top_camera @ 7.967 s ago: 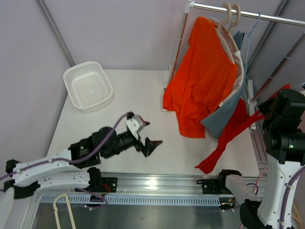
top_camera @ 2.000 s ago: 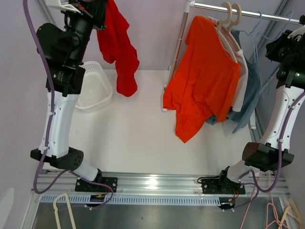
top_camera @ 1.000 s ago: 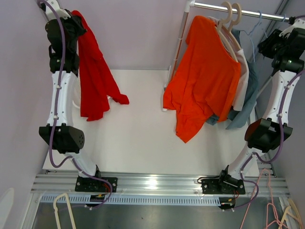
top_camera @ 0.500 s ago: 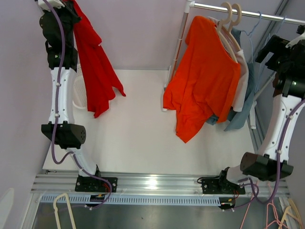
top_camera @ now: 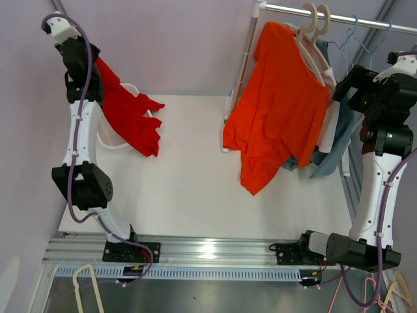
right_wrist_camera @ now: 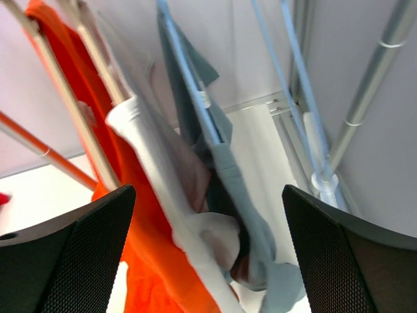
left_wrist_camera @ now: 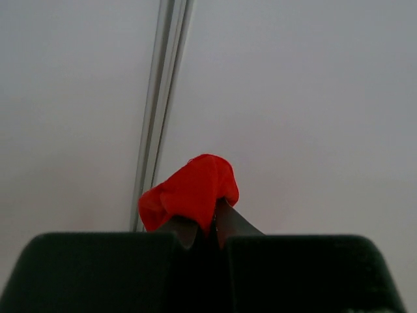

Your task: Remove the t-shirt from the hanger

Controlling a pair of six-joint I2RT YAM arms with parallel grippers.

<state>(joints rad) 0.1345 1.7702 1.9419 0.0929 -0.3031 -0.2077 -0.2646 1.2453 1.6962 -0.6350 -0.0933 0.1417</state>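
The red t-shirt (top_camera: 130, 111) is off the hanger and hangs from my raised left gripper (top_camera: 93, 65), and its lower part drapes over the white basket (top_camera: 111, 145). In the left wrist view a bunch of the red t-shirt (left_wrist_camera: 192, 189) sits pinched in the shut left gripper (left_wrist_camera: 207, 225). My right gripper (top_camera: 345, 88) stands wide open beside the garments on the rack, holding nothing. The right gripper (right_wrist_camera: 208, 261) looks onto a thin blue hanger (right_wrist_camera: 189, 85) carrying a grey-blue shirt (right_wrist_camera: 228, 163).
An orange shirt (top_camera: 280, 104) and a white shirt (top_camera: 328, 107) hang on wooden hangers (top_camera: 316, 26) from the metal rail (top_camera: 365, 23) at back right. Thin blue hangers (top_camera: 352, 32) sit further along. The rack's post (top_camera: 244, 72) stands on the white table (top_camera: 195, 189).
My left arm has lifted the red t-shirt over to the basket, so it now drapes over the rim. My right gripper has opened wide and moved closer to the hanging clothes.
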